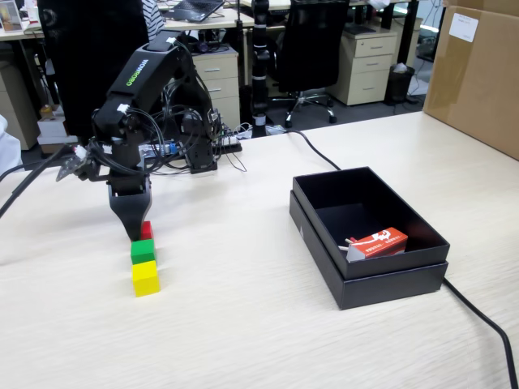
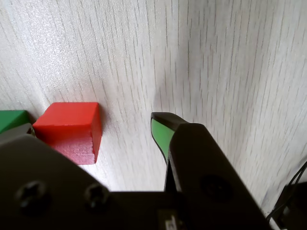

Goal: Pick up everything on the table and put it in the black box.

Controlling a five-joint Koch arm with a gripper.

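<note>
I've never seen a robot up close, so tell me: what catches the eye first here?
A black arm bends down over the table, its pincer open around a red cube. The red cube, a green cube and a yellow cube sit in a row. To the right in the fixed view, a black box holds a red-and-white carton.

green lettering on the arm [image 1: 138, 77], unreadable.

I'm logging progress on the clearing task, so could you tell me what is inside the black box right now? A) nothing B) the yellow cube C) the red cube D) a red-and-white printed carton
D: in the fixed view the black box holds only a red-and-white printed carton; the red cube, green cube and yellow cube sit on the table.
</note>
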